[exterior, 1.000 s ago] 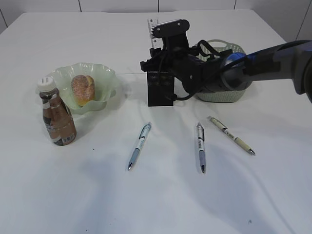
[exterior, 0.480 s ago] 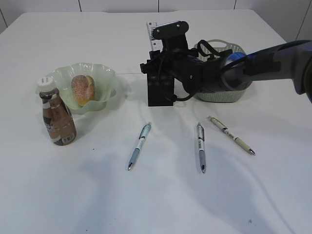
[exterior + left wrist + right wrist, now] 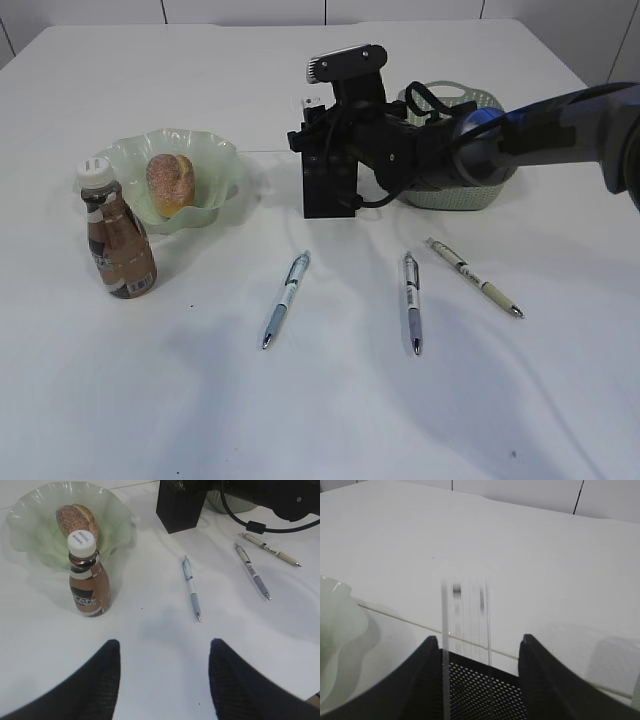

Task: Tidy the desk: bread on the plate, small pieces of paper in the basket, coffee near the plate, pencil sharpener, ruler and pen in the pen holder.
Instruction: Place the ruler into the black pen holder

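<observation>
My right gripper (image 3: 478,642) hangs open over the black mesh pen holder (image 3: 485,685) (image 3: 328,190). The clear ruler (image 3: 467,615) stands upright and blurred between its fingers, free on the right side; only its tip (image 3: 311,103) shows above the holder. The bread (image 3: 170,183) lies in the wavy green plate (image 3: 215,155), and the coffee (image 3: 118,240) stands upright just in front of it. Three pens (image 3: 285,298) (image 3: 411,300) (image 3: 474,277) lie on the desk. My left gripper (image 3: 164,647) is open above bare desk. Pencil sharpener and paper pieces are out of view.
The green basket (image 3: 470,195) sits behind the right arm, right of the pen holder. In the left wrist view the coffee (image 3: 89,587) and plate (image 3: 30,510) are ahead to the left, the nearest pen (image 3: 191,587) ahead to the right.
The right gripper's jaws have widened and the ruler has slid down into the pen holder, its top now much lower. The left arm has not moved.
</observation>
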Controlling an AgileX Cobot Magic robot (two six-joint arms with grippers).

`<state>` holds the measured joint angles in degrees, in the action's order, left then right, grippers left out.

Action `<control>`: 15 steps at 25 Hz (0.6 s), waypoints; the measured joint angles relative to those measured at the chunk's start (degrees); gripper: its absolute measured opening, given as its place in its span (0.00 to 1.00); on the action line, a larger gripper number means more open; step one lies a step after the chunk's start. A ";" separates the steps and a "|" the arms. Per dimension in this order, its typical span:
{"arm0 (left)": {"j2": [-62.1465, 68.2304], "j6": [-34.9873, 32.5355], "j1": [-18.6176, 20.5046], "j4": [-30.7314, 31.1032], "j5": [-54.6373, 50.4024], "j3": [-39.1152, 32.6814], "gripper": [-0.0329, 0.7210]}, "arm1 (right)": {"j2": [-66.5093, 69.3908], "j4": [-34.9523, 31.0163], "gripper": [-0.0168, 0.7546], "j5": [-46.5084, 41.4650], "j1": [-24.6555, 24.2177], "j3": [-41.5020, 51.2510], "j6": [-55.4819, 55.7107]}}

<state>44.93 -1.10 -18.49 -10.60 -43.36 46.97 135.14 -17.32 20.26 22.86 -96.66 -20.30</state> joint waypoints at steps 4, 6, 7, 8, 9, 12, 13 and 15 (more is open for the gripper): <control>0.00 0.00 0.00 0.00 0.00 0.00 0.57 | 0.00 -0.10 0.57 0.00 0.00 0.00 0.00; 0.00 0.00 0.00 0.00 0.00 0.00 0.57 | 0.00 -0.22 0.57 0.00 0.00 0.00 0.00; 0.00 0.00 0.00 0.00 0.00 0.00 0.57 | 0.00 -0.22 0.57 0.00 0.00 0.00 0.00; 0.00 0.00 0.00 0.00 0.00 0.00 0.57 | -0.27 -0.22 0.57 -0.27 0.00 0.00 0.00; 0.00 0.00 0.00 0.00 0.00 0.00 0.57 | -0.50 -0.22 0.57 -0.49 0.00 0.00 0.00; 0.00 0.00 0.00 0.00 0.00 0.00 0.57 | -2.85 -0.22 0.57 -2.28 0.00 0.00 0.00; 0.00 0.00 0.00 0.00 0.09 0.00 0.57 | -3.62 -0.22 0.57 -2.56 0.00 0.00 0.00; 0.00 0.00 0.00 0.00 0.48 0.00 0.57 | -5.26 -0.22 0.57 -3.60 0.00 0.00 0.00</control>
<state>44.93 -1.10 -18.49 -10.60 -42.88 46.97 129.88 -17.55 16.66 22.86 -96.66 -20.30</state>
